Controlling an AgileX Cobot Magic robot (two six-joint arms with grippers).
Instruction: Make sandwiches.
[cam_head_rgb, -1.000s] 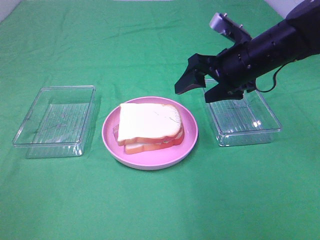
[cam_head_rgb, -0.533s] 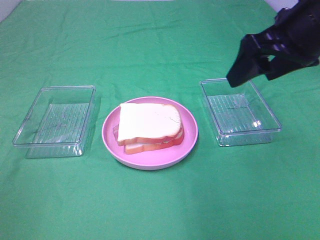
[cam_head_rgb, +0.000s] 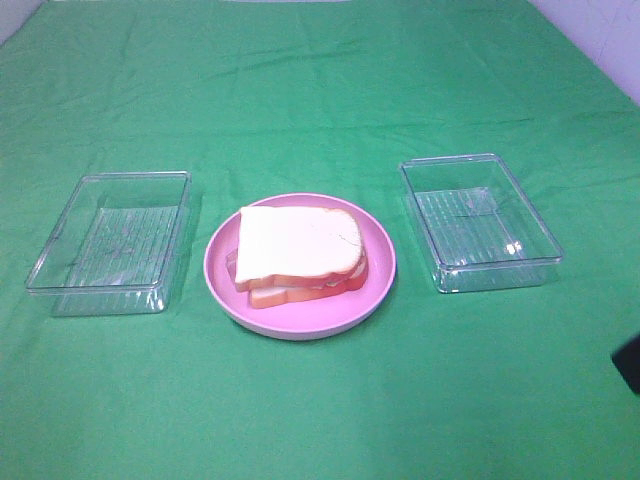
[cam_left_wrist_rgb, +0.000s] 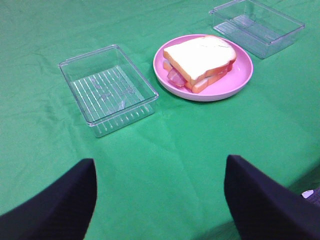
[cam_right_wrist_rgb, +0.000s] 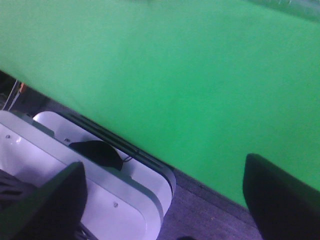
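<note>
One sandwich (cam_head_rgb: 298, 250) lies on the round pink plate (cam_head_rgb: 375, 290) in the middle of the green cloth: white bread on top, reddish filling and a second slice below. The left wrist view shows the same sandwich (cam_left_wrist_rgb: 201, 59) on the plate (cam_left_wrist_rgb: 220, 92), far ahead of my left gripper (cam_left_wrist_rgb: 159, 165), which is open and holds nothing. My right gripper (cam_right_wrist_rgb: 164, 165) is open too, empty, and hangs over the cloth's edge. Only a dark sliver of the right arm (cam_head_rgb: 630, 362) shows at the right border of the high view.
An empty clear plastic box (cam_head_rgb: 110, 240) stands left of the plate and another clear box (cam_head_rgb: 478, 222) right of it. In the right wrist view the table's edge (cam_right_wrist_rgb: 125, 145) runs across, with white robot base parts (cam_right_wrist_rgb: 75, 165) below it.
The right arm has drawn back from above the right box, up and away, then out of the high view to its right front edge. Sandwich, plate and boxes have not moved.
</note>
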